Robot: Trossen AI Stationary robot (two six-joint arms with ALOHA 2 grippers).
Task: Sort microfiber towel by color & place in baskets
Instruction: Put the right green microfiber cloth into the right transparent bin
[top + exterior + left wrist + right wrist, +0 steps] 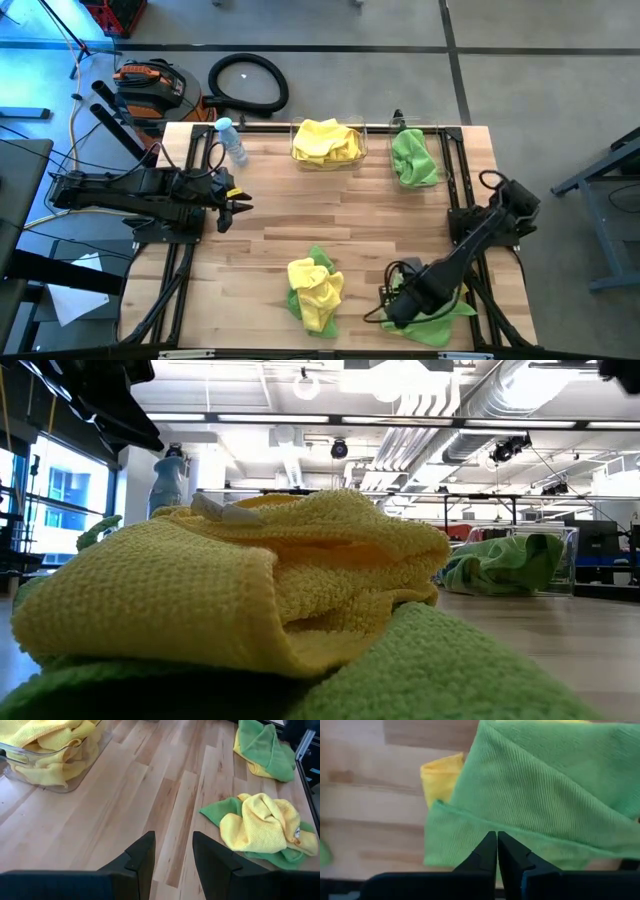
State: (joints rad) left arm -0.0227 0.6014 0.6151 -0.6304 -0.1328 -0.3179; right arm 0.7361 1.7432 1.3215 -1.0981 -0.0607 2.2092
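Wooden desk (pixel 280 240) seen from above, with both dark arms at its sides. The wider clear basket (pixel 328 143) stands at the far edge near the middle and is filled with yellow towels (pixel 325 140); the narrower clear basket (pixel 415 155) stands to its right at the same edge and holds green towels (pixel 414 160). The two baskets are near each other but apart.

Two loose piles lie at the near edge. The middle pile (pixel 316 293) is a crumpled yellow towel lying on a green one; the low view looks across it at close range, with the green-filled basket (pixel 520 563) behind. The right-hand pile consists of a flat green towel (pixel 440 325) lying over a yellow towel (pixel 440 780), of which only a corner and a strip show in the right wrist view.

The right hand (pixel 398 310) is lowered onto the right-hand pile, its fingers pressed together with the tips at the fold of the green towel (pixel 545 800); whether any cloth is pinched between them cannot be told.

The left hand (pixel 235 207) waits at the desk's left side, above bare wood, fingers (pixel 142 857) parted and grasping nothing.

A clear water bottle (pixel 232 140) with a blue cap stands at the far left corner, apart from the baskets.
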